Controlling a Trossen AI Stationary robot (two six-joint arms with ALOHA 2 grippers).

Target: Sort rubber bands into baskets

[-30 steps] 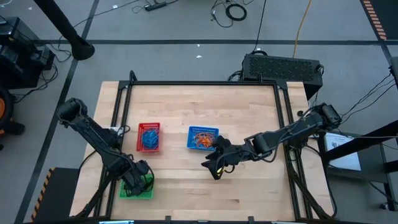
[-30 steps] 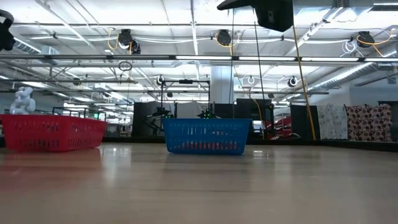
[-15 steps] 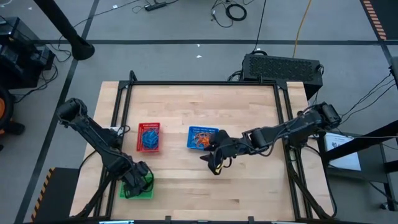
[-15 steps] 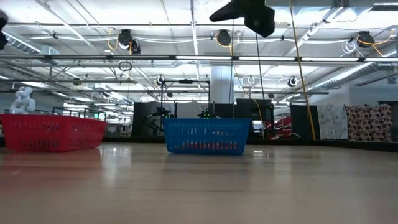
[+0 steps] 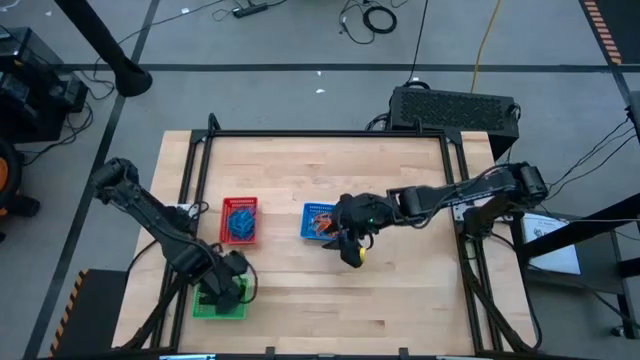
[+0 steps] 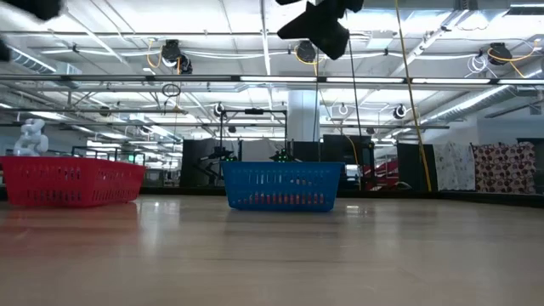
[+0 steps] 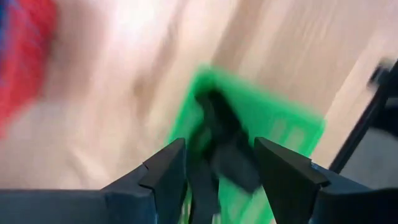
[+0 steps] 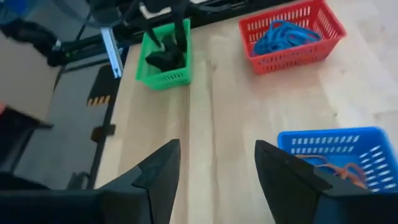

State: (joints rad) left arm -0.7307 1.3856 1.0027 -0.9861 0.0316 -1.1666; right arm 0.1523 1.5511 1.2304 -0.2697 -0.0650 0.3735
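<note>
Three baskets stand on the wooden table. The red basket (image 5: 240,220) holds blue rubber bands (image 8: 281,32), the blue basket (image 5: 318,221) orange rubber bands (image 8: 339,167), and the green basket (image 5: 215,308), at the near left, black rubber bands (image 8: 163,59). My left gripper (image 7: 217,180) hangs open above the green basket (image 7: 273,124), pointing down, with nothing between its fingers. My right gripper (image 5: 352,250) is open and empty, high above the table just right of the blue basket (image 8: 336,146). In the low view it shows at the top (image 6: 319,25).
Bare wood fills the table's middle, right half and far part. A black frame rail (image 5: 330,133) runs around the table. A black box (image 5: 455,108) sits beyond the far right corner.
My left gripper has risen from the green basket. My right gripper has swung toward the table's far edge, closer to the blue basket, and has rolled about its own axis.
</note>
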